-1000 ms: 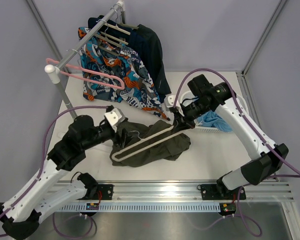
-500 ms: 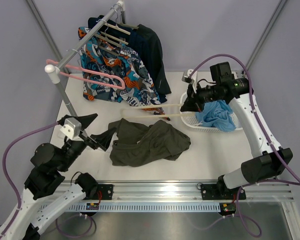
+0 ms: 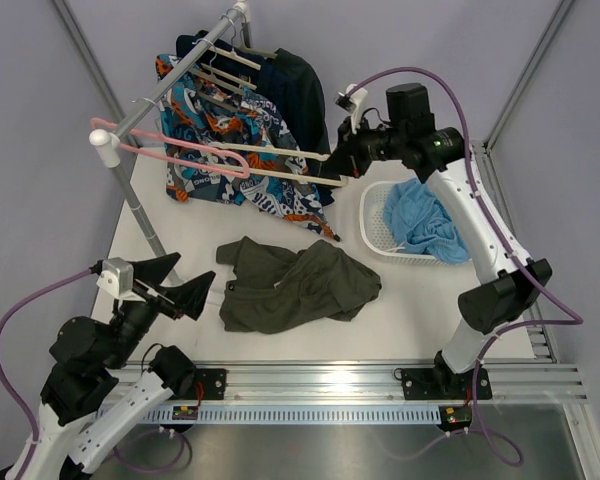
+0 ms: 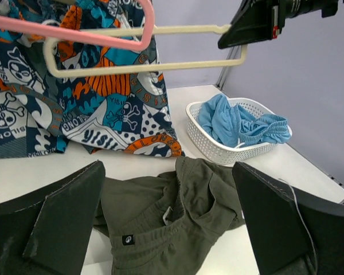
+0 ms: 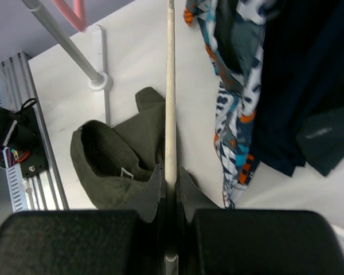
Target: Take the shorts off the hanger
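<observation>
The olive green shorts lie crumpled on the white table, free of the hanger; they also show as the shorts and the shorts. The bare cream hanger is held up in the air beside the clothes rack, with my right gripper shut on one end of it. In the right wrist view the hanger bar runs straight out from between the pinched jaws of the right gripper. My left gripper stands wide open left of the shorts, holding nothing; the left gripper frames them from above.
A clothes rack at the back left carries patterned shorts, dark garments and a pink hanger. Its pole base stands at the left. A white basket with blue cloth sits at the right.
My right gripper has carried the cream hanger off the shorts and up toward the rack. My left gripper opened, let the shorts go and drew back to the near left.
</observation>
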Controlling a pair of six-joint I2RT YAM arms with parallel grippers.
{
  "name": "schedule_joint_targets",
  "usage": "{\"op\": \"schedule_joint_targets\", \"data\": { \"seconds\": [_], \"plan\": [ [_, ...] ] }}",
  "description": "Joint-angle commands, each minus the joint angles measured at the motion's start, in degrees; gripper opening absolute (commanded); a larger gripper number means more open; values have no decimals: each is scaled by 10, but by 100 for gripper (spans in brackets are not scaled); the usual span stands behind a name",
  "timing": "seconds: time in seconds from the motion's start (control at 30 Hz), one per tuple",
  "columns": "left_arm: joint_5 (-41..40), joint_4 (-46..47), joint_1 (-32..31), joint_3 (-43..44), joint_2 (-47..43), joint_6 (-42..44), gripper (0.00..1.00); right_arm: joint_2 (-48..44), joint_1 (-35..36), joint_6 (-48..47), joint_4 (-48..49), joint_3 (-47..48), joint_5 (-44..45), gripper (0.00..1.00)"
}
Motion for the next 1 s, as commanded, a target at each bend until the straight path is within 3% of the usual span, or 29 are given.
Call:
{"op": "schedule_joint_targets", "data": {
  "seconds": [0.0, 0.17, 0.43, 0.97],
  "plan": [
    [-8, -20, 0, -11, 3, -30, 99, 26, 42, 53, 29, 73, 14, 0],
    [14, -31, 0, -24, 22, -45, 99, 75, 73, 101, 56, 156, 75, 0],
    [39, 4, 0, -63, 29, -66, 99, 195, 143, 83, 75, 362, 169, 0],
    [40, 3, 0, -75, 20, -68, 99, 262, 196, 59, 157, 371, 206, 0]
  ]
}}
